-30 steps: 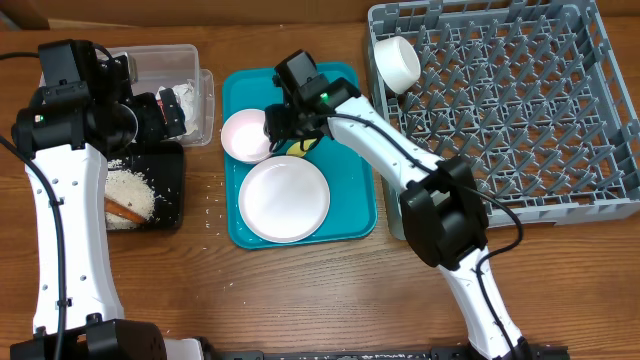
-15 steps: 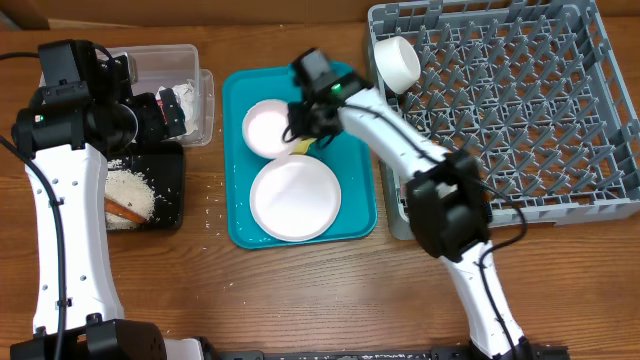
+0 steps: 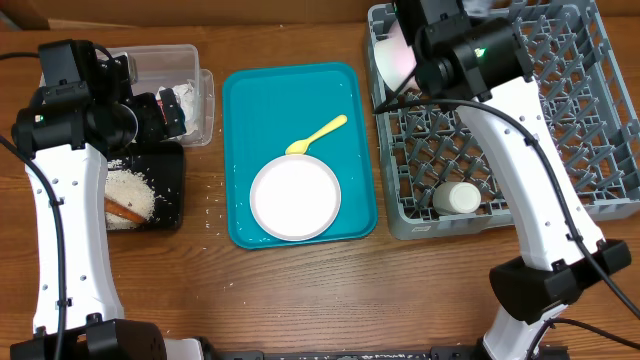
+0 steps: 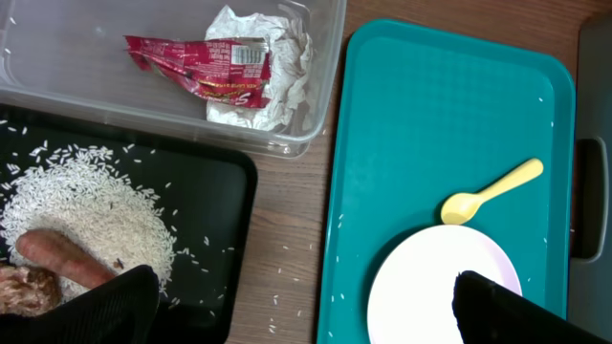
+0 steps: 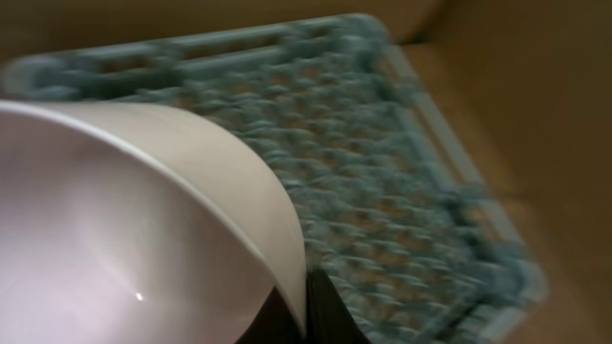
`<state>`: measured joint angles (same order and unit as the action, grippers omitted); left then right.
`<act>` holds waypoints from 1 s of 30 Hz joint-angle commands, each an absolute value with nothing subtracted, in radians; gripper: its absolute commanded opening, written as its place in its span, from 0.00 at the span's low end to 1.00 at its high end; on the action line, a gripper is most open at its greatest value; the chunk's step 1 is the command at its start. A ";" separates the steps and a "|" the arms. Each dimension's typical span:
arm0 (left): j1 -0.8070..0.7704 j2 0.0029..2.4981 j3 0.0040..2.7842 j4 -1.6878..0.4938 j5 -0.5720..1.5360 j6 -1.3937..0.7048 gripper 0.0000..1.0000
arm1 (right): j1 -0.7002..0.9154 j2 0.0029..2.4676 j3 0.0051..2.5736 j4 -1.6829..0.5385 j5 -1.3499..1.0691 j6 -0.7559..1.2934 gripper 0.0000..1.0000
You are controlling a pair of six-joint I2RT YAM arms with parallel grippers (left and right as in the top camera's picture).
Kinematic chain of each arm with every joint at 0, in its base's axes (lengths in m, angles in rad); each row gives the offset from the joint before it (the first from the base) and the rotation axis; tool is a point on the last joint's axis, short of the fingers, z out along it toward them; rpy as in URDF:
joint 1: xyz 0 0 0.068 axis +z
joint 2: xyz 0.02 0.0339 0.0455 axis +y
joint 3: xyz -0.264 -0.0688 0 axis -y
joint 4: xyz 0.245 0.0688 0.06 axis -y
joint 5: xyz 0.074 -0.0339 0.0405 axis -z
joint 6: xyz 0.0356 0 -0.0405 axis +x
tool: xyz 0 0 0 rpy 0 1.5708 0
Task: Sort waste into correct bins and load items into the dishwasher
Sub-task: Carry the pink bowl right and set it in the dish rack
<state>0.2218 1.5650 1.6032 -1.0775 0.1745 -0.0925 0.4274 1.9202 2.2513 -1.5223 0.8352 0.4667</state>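
My right gripper (image 5: 304, 311) is shut on the rim of a white bowl (image 5: 124, 220) and holds it above the grey dish rack (image 5: 382, 182). In the overhead view it (image 3: 415, 65) is over the rack's (image 3: 560, 150) far left corner; a white bowl (image 3: 393, 55) shows there, and I cannot tell if a second one lies beneath. A small white cup (image 3: 460, 197) lies in the rack. The plate (image 3: 295, 198) and yellow spoon (image 3: 316, 136) are on the teal tray. My left gripper (image 4: 306, 311) is open and empty above the bins.
The clear tub (image 4: 76, 57) holds the red wrapper (image 4: 196, 67) and white napkin (image 4: 277, 76). The black tray (image 4: 210, 191) holds rice (image 4: 86, 210), the carrot stick (image 4: 57, 256) and a brown lump (image 4: 19, 287). Rice grains lie scattered between it and the teal tray (image 4: 430, 115).
My right arm has lifted the bowl off the teal tray and carried it right and back over the rack. The cup in the rack is now uncovered. The left arm has not moved.
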 commanded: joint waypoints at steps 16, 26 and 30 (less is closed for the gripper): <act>0.215 1.565 1.599 -1.076 0.168 -0.067 1.00 | 0.453 2.193 1.961 -1.511 1.323 0.548 0.04; 0.215 1.565 1.599 -1.076 0.168 -0.067 1.00 | 0.469 2.202 1.813 -1.369 1.312 0.547 0.04; 0.215 1.565 1.599 -1.076 0.168 -0.067 1.00 | 0.494 2.202 1.812 -1.370 1.293 0.547 0.04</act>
<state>0.2218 1.5650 1.6032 -1.0779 0.1745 -0.0925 0.4728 2.1990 1.8381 -1.3689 1.3575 0.5453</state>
